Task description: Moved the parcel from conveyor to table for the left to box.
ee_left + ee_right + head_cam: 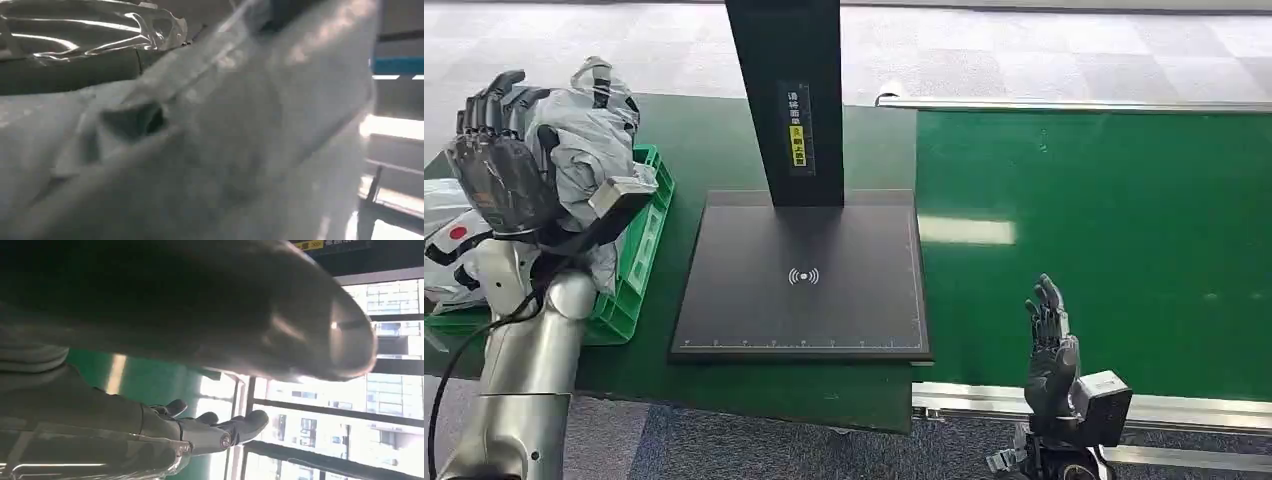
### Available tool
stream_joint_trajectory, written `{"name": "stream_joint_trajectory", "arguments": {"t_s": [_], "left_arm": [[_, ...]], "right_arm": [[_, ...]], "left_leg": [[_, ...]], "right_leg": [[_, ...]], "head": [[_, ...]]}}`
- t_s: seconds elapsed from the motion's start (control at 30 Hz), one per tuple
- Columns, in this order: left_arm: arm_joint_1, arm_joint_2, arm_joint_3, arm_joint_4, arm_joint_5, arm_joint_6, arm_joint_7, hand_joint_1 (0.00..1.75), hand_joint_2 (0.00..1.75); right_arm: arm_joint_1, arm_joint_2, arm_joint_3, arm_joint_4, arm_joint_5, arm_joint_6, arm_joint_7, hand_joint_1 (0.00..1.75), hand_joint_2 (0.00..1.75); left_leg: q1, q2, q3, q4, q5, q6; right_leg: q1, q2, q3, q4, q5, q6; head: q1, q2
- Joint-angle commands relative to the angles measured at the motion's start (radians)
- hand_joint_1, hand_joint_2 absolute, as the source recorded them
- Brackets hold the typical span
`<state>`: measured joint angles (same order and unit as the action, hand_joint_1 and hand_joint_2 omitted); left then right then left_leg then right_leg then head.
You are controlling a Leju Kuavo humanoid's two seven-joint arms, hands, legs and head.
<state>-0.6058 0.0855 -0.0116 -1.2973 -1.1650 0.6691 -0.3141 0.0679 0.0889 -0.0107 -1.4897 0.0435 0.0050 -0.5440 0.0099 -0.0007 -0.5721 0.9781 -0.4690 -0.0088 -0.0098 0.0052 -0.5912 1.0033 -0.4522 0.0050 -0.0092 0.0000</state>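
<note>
My left hand (pixel 499 165) grips the grey parcel (pixel 589 130) directly above the green crate (pixel 639 270), long axis upright; right hand (pixel 1051 345) open, empty, well apart.

**Camera positions, three views**

Head view: high, facing forward and down over scanner plate (pixel 802 275), green conveyor (pixel 1104 230) and green crate (pixel 639 250). Left wrist view: pressed close against grey parcel (pixel 225 150). Right wrist view: turned, close behind right hand (pixel 210 432); shares the conveyor with head view.
</note>
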Motion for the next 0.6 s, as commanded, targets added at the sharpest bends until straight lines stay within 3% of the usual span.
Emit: {"name": "stream_joint_trajectory", "arguments": {"t_s": [0.03,0.1,0.13,0.4,0.6], "left_arm": [[-0.078,-0.127,0.315,-0.169,-0.070,0.029,-0.225,1.75,1.75],[-0.122,-0.108,0.334,-0.155,-0.146,0.029,-0.195,1.75,1.75],[-0.168,-0.066,0.332,-0.104,-0.223,0.029,-0.126,1.75,1.75],[-0.193,-0.046,0.328,-0.074,-0.212,0.029,-0.124,1.75,1.75],[-0.307,0.125,0.222,0.201,-0.382,0.029,0.164,1.75,1.75]], "right_arm": [[-0.044,-0.010,0.010,0.066,-0.008,-0.002,-0.010,0.00,0.00],[-0.055,-0.009,0.014,0.075,-0.008,-0.002,-0.010,0.00,0.00],[-0.067,-0.007,0.016,0.083,-0.008,-0.002,-0.008,0.00,0.00],[-0.070,-0.007,0.016,0.084,-0.009,-0.002,-0.007,0.00,0.00],[-0.067,-0.015,0.010,0.072,-0.006,-0.002,-0.006,0.00,0.00]], "left_leg": [[0.001,0.001,-0.001,0.001,-0.001,0.000],[0.001,0.001,-0.001,0.001,-0.001,0.000],[0.001,0.001,-0.002,0.002,-0.001,0.000],[0.001,0.000,0.001,0.000,0.000,0.000],[0.001,0.000,0.001,0.001,0.000,0.000]], "right_leg": [[0.001,0.001,-0.001,0.000,0.000,0.000],[0.001,0.000,0.000,0.000,0.000,0.000],[0.001,0.000,-0.002,0.000,0.000,-0.001],[0.001,0.000,0.001,-0.001,0.000,0.000],[0.001,-0.001,0.001,0.000,0.000,-0.001]], "head": [[0.000,0.000],[0.000,0.000],[0.000,0.000],[0.000,0.000],[0.000,0.000]]}}
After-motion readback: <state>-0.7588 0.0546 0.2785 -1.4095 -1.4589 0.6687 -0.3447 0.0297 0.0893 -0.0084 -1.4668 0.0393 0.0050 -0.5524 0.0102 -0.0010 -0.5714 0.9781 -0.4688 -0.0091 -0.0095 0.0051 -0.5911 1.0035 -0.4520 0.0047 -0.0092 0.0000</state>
